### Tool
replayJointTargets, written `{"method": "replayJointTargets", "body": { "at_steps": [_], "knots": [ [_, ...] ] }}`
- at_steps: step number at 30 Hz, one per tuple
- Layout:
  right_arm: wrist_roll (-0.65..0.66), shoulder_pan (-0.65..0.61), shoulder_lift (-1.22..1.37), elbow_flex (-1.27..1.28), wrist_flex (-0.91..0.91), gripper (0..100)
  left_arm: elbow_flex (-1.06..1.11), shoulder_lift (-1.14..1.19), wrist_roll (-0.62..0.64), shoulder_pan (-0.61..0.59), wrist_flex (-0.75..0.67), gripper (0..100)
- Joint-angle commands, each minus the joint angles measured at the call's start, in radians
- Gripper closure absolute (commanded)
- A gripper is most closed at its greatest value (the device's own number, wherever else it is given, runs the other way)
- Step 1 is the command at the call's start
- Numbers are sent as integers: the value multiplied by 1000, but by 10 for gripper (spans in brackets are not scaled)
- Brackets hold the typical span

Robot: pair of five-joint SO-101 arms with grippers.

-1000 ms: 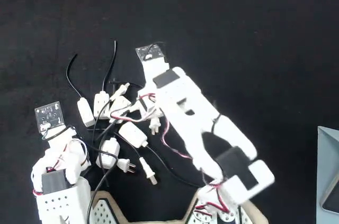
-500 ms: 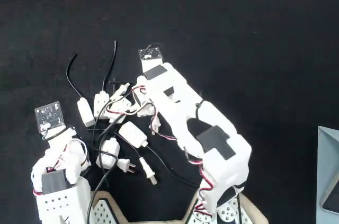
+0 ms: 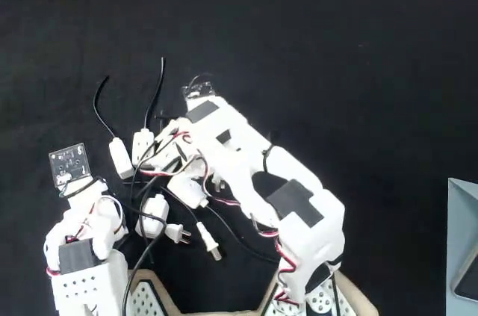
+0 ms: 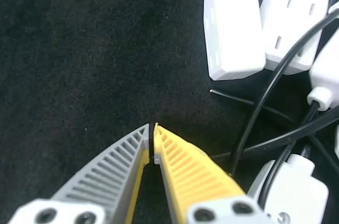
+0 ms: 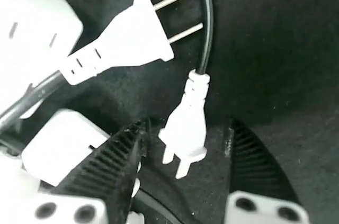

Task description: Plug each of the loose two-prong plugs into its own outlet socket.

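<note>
Honestly, the plug (image 5: 186, 121) looks light and slick, its cord (image 5: 206, 23) stiff. Pinch its flat body. The right gripper (image 5: 185, 131) is open around it, left gripper (image 4: 153, 134) closed, empty.

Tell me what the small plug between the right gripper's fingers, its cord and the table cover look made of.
Small plug: white moulded plastic, smooth with a soft sheen and rounded edges.
Cord: black, probably a rubber or vinyl jacket; it curves smoothly.
Table cover: black cloth, perhaps felt; matte with a fuzzy grain.
</note>
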Motion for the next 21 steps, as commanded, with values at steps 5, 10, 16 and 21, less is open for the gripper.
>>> {"method": "replayJointTargets", "body": {
  "at_steps": [5, 10, 16, 21],
  "knots": [
    [-9, -6, -5, -41, 2, 874, 13, -6, 3, -2, 3, 970],
    [-8, -5, -5, -62, 6, 967, 13, -6, 3, -2, 3, 970],
    [-6, 11, -12, -62, 9, 977, 13, -6, 3, -2, 3, 970],
    [49, 46, -15, -62, 46, 988, 13, -6, 3, -2, 3, 970]
  ]
}}
